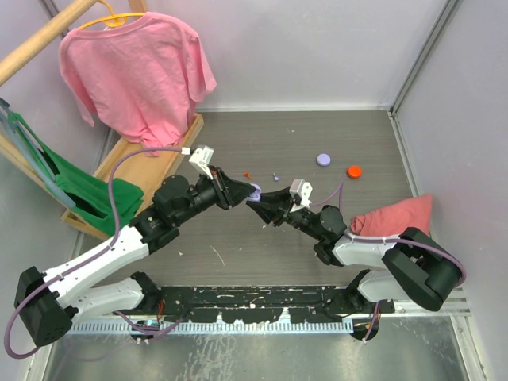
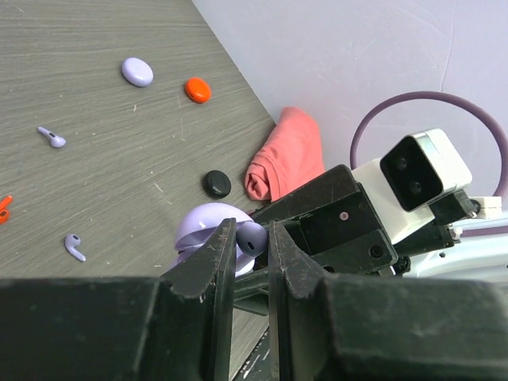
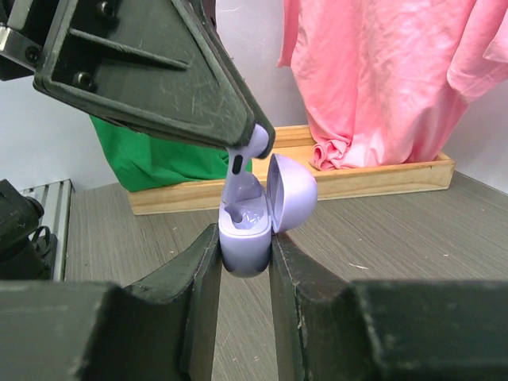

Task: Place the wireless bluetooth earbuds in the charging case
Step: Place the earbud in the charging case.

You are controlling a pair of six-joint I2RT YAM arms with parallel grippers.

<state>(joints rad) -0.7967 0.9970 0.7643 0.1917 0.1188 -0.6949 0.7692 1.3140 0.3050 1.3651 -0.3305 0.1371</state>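
Observation:
The charging case is a lilac shell with its lid swung open. My right gripper is shut on its lower half and holds it above the table. My left gripper comes from above, shut on a lilac earbud. The earbud's stem points down into the left socket of the case. In the top view both grippers meet at mid-table around the case. Two more lilac earbuds lie loose on the table.
A lilac disc, an orange disc and a small round black puck lie on the table. A pink cloth is bunched at the right wall. A wooden rack with a pink shirt and green cloth stands left.

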